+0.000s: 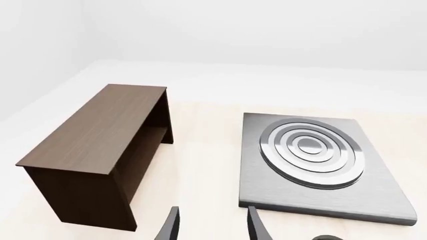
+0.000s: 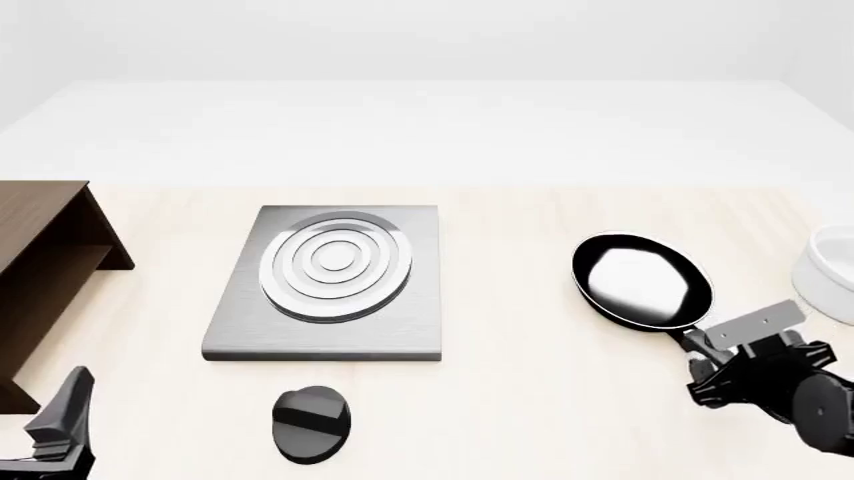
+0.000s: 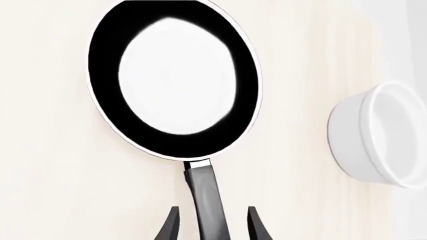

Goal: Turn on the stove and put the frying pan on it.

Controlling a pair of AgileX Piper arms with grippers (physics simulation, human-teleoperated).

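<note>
Handle of the frying pan (image 3: 175, 80) lies between the right gripper's (image 3: 211, 220) parted, untouching fingers.

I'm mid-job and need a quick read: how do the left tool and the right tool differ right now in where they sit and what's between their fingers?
The right tool straddles the frying pan handle, fingers apart on either side; the left tool has only bare table between its fingers. The right tool is at the pan, right of the stove; the left tool sits low at the near left, beside the shelf, short of the knob. Both are open.
</note>
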